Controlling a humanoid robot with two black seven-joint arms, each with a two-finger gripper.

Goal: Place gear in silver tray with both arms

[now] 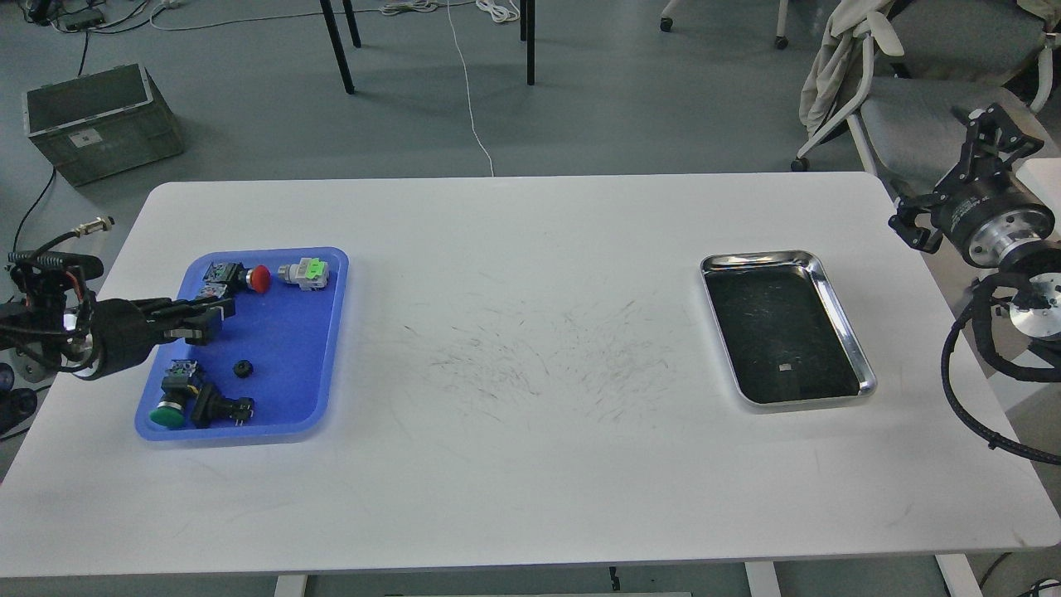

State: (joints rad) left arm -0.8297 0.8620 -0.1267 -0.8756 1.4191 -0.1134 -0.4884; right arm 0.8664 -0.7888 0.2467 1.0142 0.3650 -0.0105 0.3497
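We saw a grey floor behind a white tabletop marked with dark scuffs at its middle. A grey-green crate stood on the floor at the far left. Black furniture legs and a white cable showed beyond the far edge, and a grey chair draped with pale cloth stood at the right.

Two trays, blue and silver; five small parts; two arms.
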